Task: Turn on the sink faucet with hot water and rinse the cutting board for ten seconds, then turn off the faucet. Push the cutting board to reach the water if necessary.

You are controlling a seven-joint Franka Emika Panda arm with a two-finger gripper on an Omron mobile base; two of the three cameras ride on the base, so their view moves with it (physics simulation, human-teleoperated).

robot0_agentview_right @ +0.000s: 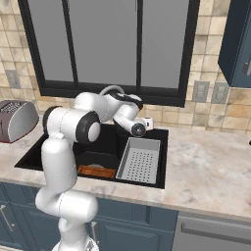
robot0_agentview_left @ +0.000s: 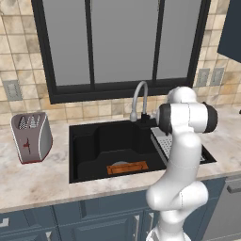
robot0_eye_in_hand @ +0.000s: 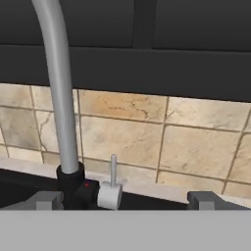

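Observation:
The sink faucet [robot0_agentview_left: 139,96] arches over the back of the black sink [robot0_agentview_left: 87,141]; no water runs from it. In the hand view its grey spout [robot0_eye_in_hand: 59,98] rises from a black base [robot0_eye_in_hand: 73,184], and the lever [robot0_eye_in_hand: 112,188], a light knob with a thin upright rod, sticks out to the right of that base. My gripper [robot0_eye_in_hand: 126,201] is open and faces the lever at close range, which stands between the fingertips [robot0_eye_in_hand: 46,200], left of the middle, with nothing gripped. The orange-brown cutting board [robot0_agentview_left: 127,167] [robot0_agentview_right: 96,171] lies flat on the sink floor near the front wall.
A grey perforated rack [robot0_agentview_right: 139,161] fills the sink's right compartment. A toaster [robot0_agentview_left: 30,136] stands on the marble counter [robot0_agentview_right: 206,171] to the left. The tiled wall and a dark-framed window [robot0_agentview_left: 122,42] run close behind the faucet.

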